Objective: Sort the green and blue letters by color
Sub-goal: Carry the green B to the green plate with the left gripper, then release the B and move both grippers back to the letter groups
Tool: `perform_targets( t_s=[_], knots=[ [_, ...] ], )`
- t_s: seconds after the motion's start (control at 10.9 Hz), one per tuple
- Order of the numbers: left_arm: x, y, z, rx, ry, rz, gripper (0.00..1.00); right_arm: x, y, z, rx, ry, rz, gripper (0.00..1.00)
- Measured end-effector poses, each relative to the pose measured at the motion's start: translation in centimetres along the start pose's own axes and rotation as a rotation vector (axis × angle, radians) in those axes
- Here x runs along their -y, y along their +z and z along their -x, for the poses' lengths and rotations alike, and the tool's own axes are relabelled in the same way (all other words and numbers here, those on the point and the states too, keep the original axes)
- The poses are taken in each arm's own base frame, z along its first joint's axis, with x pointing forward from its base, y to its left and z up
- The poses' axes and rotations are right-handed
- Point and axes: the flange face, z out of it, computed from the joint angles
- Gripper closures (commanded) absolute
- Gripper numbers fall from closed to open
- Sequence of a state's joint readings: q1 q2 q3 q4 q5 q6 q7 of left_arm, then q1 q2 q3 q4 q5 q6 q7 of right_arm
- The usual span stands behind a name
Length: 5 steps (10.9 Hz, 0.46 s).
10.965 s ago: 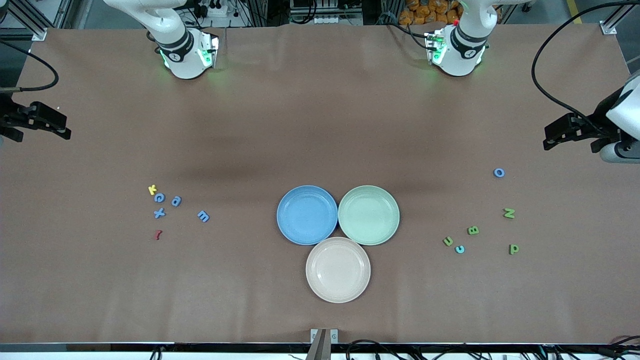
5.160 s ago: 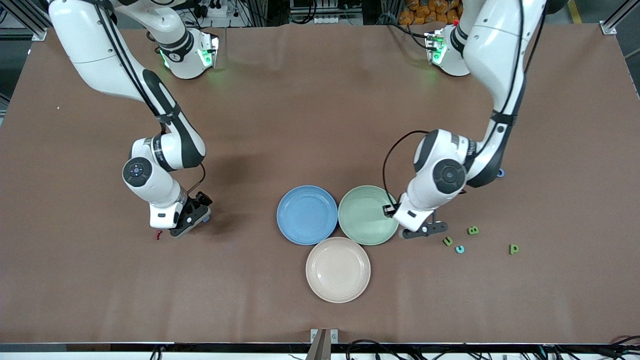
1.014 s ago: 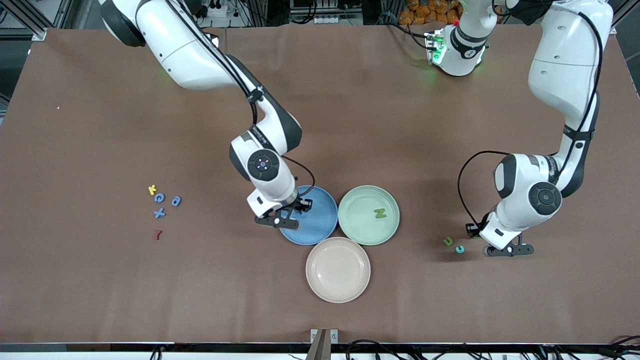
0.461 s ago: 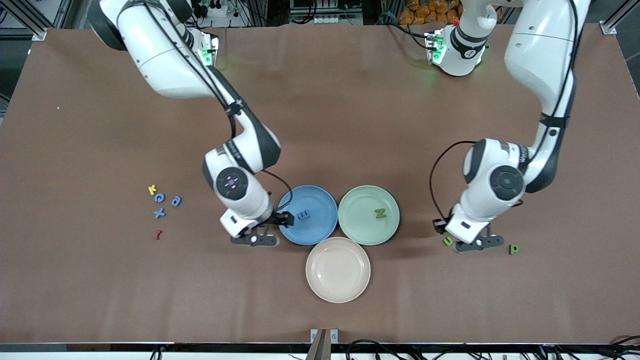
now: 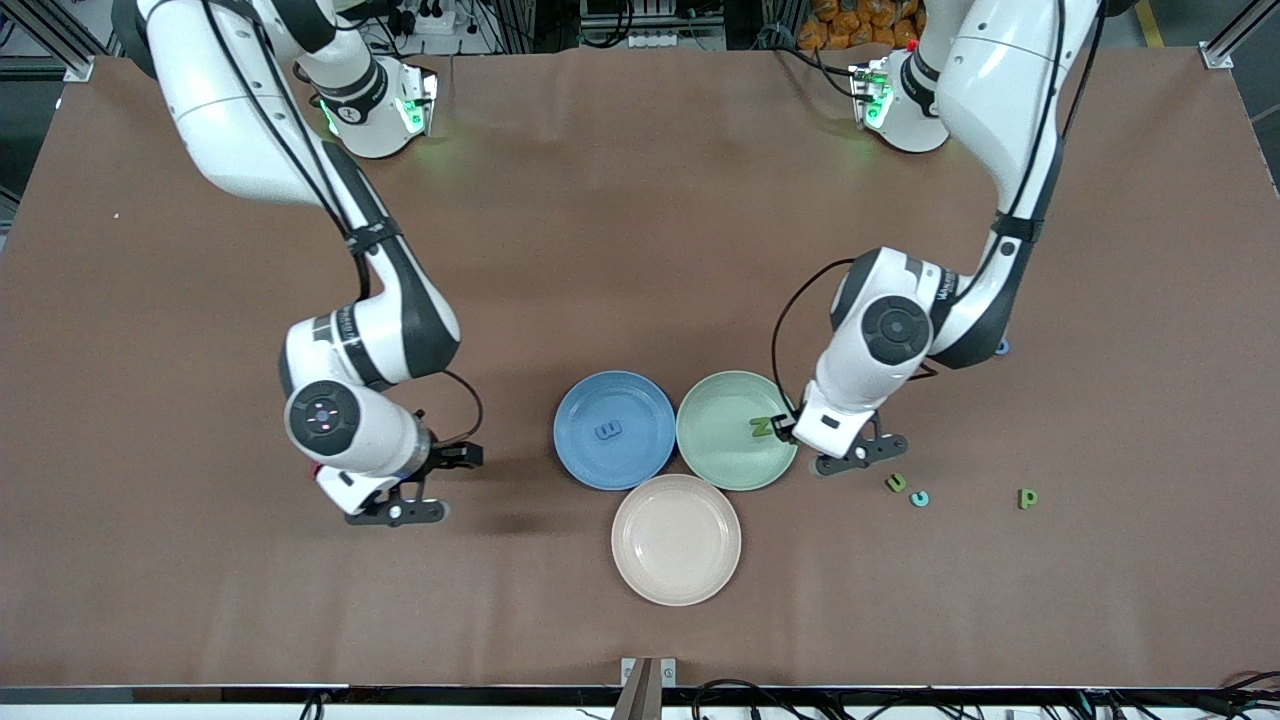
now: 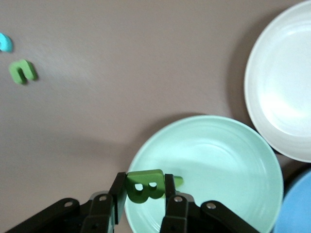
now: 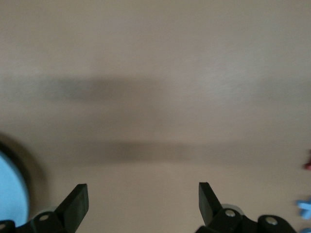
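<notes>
Since a second ago the left gripper (image 6: 145,194), clamped on the green B (image 6: 144,185), reached the green plate (image 5: 715,455) rim; an early drop could miss; the right gripper (image 7: 143,201), jaws wide and empty, left the blue plate (image 5: 585,465).

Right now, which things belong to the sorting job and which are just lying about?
Job: green B in left gripper over green plate, green N, green u, green p, blue m, blue plate, right gripper, open.
Lying about: beige plate.
</notes>
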State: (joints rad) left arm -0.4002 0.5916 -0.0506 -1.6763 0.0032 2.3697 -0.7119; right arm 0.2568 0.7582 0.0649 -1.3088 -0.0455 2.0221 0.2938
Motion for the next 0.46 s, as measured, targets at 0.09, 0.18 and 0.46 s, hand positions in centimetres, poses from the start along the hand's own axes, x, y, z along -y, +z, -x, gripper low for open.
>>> perform_targets(
  t_s=[0.09, 0.18, 0.46],
  knots=[
    [-1.2, 0.5, 1.1, 0.007, -0.015, -0.002, 0.84, -1.7, -0.7, -0.4, -0.012, 0.005, 0.017, 0.00],
    [-2.3, 1.3, 2.2, 0.017, -0.023, -0.008, 0.44, -3.1, -1.1, -0.4, 0.006, 0.016, 0.033, 0.00],
    [-3.3, 3.9, 3.6, 0.043, -0.040, -0.029, 0.00, -4.4, -0.9, 0.3, 0.074, 0.016, 0.083, 0.00]
  ],
)
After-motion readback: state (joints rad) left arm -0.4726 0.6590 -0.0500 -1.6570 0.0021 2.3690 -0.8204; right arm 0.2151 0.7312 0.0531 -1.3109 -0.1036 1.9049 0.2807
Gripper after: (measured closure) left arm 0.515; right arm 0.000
